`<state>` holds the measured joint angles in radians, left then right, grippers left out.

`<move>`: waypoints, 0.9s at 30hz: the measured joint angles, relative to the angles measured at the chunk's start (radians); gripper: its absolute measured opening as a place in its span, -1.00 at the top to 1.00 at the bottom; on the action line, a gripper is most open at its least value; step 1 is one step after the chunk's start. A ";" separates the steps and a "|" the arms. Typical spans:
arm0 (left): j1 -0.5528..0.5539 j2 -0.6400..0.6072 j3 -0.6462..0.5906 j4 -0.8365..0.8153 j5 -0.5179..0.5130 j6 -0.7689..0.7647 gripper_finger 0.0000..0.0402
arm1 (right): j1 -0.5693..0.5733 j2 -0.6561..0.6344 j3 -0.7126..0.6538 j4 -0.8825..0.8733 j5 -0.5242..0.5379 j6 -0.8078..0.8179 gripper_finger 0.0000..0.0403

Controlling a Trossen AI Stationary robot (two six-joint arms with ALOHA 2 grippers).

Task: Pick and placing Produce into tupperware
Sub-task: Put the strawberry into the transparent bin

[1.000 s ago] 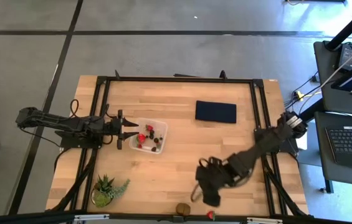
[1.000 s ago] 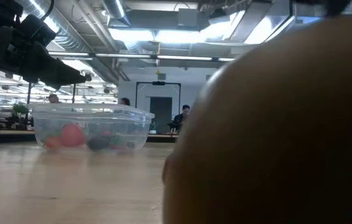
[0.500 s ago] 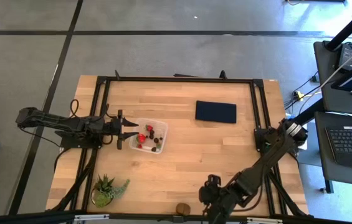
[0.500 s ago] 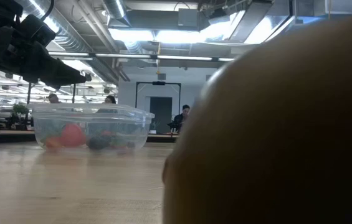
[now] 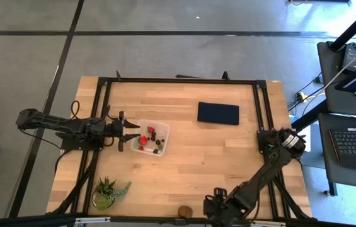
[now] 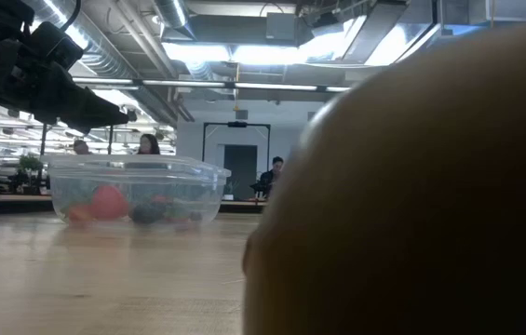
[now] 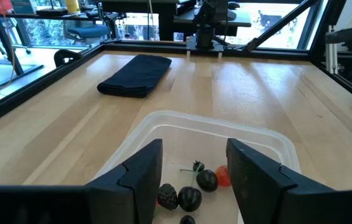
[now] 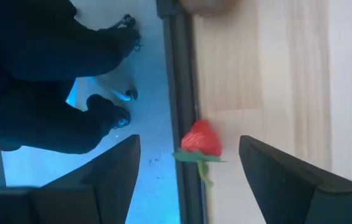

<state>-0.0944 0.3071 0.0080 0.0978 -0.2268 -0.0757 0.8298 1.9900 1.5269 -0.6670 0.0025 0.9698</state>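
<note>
The clear tupperware (image 5: 152, 139) sits left of the table's middle and holds strawberries and dark berries (image 7: 191, 196). My left gripper (image 5: 132, 133) hovers open above its left wall (image 7: 194, 146). My right gripper (image 5: 219, 212) is at the near edge, open. In the right wrist view its fingers stand on either side of a red strawberry (image 8: 201, 139) with a green top, which lies on the wood beside the black frame rail. The brown kiwi (image 5: 185, 212) rests on the table just left of that gripper and fills the right half of the low view (image 6: 411, 186).
A folded dark blue cloth (image 5: 218, 113) lies toward the far right. A spiky potted plant (image 5: 109, 191) stands at the near left corner. The black frame rail (image 8: 179, 74) runs along the table's near edge, with the floor beyond it. Bare wood lies between the tupperware and the right arm.
My right gripper has moved toward the table's near edge and now stands over the strawberry there, hiding it from the high view. The fruit and the tupperware have not moved.
</note>
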 joint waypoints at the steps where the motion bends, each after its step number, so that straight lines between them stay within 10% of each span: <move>1: 0.000 0.000 0.000 0.000 0.000 0.000 0.15 | 0.003 0.000 0.000 0.005 0.001 0.005 -0.36; 27: 0.000 0.000 0.000 -0.001 0.000 0.000 0.19 | 0.027 0.112 0.001 0.008 0.002 -0.034 -0.36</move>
<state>-0.0940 0.3069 0.0082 0.0967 -0.2268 -0.0753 0.8564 2.1021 1.5280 -0.6588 0.0044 0.9354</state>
